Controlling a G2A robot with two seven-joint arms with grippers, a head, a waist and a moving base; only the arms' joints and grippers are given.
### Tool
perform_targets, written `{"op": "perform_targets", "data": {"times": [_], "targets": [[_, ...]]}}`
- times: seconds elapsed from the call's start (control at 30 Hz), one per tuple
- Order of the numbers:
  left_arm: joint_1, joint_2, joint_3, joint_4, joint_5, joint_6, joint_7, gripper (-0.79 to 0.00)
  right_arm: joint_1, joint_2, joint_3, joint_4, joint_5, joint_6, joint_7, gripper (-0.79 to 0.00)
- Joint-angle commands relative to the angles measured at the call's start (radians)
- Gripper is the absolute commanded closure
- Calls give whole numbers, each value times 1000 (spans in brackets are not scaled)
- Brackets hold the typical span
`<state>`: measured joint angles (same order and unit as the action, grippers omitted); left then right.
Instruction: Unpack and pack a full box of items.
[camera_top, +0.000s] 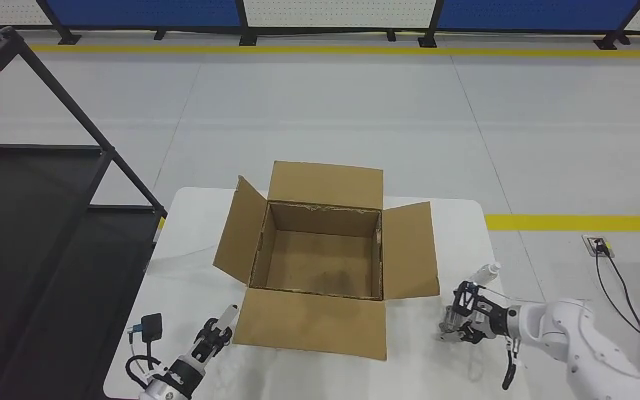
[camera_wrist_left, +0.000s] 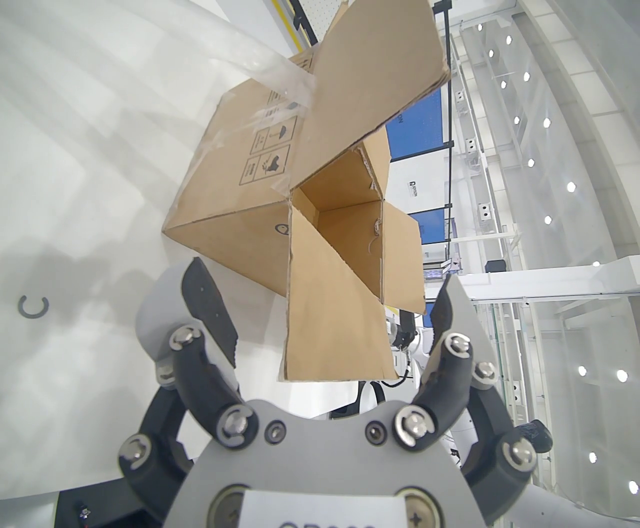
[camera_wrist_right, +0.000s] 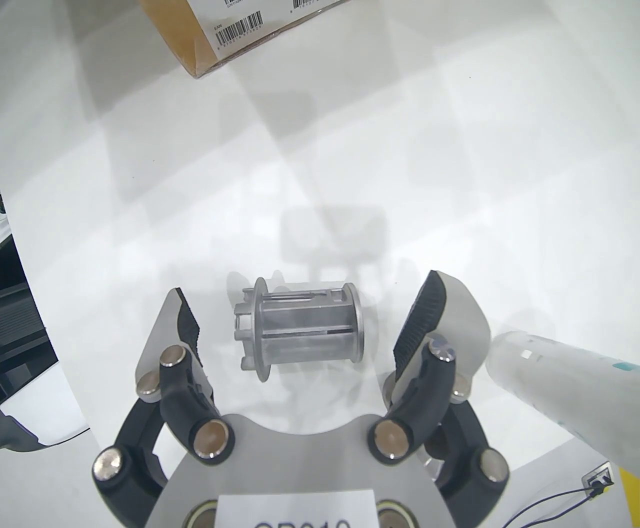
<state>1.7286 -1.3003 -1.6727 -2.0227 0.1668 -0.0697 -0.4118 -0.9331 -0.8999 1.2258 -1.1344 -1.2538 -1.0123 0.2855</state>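
Box (camera_top: 310, 322) (flaps out, floor visible) — metal spool (camera_wrist_right: 305, 325) between right gripper's (camera_wrist_right: 306, 285) fingers (camera_wrist_right: 420, 315)

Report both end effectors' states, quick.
Left end effector: open, empty, facing the cardboard box.
Right end effector: open, holding nothing; metal spool lies ungripped on the table ahead.

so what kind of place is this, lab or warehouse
Probably a robot test hall or lab: pale floor with a yellow line, blue partition panels at the far side, and a white table bearing an open cardboard box.
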Motion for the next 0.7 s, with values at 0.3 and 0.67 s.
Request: {"op": "perform_targets", "data": {"times": [0.3, 0.67], "targets": [[0, 0, 0, 0, 0, 0, 0, -785, 27, -7, -39, 23, 6, 6, 15, -154], [0, 0, 0, 0, 0, 0, 0, -785, -1, 10, 36, -11, 53, 21, -98, 0]]}}
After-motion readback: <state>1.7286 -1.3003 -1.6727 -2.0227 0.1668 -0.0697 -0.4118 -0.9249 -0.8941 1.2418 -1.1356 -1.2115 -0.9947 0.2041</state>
